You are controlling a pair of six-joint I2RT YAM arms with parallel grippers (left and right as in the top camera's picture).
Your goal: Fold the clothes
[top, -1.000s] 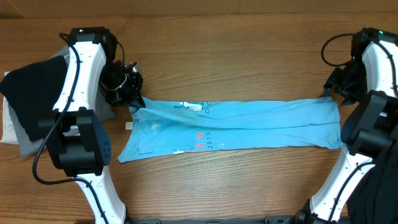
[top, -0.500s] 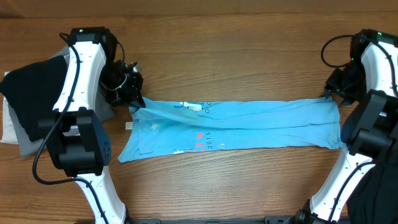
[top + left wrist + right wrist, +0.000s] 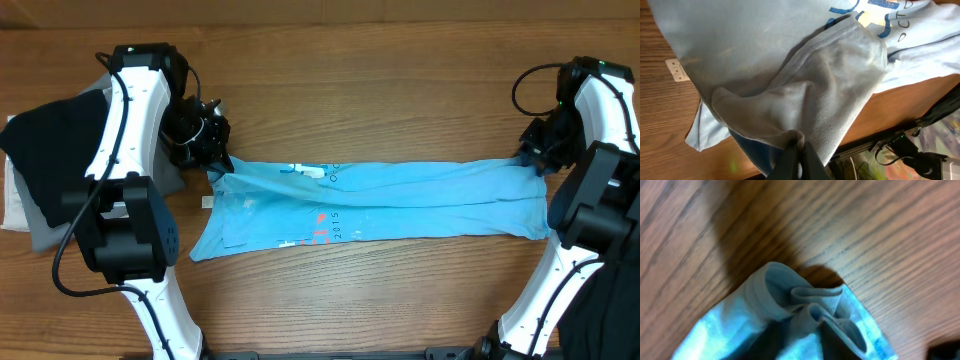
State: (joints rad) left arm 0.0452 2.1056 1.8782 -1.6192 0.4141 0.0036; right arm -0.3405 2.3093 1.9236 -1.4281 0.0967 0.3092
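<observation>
Blue T-shirt (image 3: 370,200) lies stretched out across frame centre on the table (image 3: 380,90). Left gripper (image 3: 213,165) is clenched on its upper-left corner. Right gripper (image 3: 530,160) pinches the bunched upper-right corner. Dark clothes pile (image 3: 45,160) sits at the left edge.

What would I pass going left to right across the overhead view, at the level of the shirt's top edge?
First the pile of clothes → left gripper at the shirt's left end → blue T-shirt → right gripper at its right end.
</observation>
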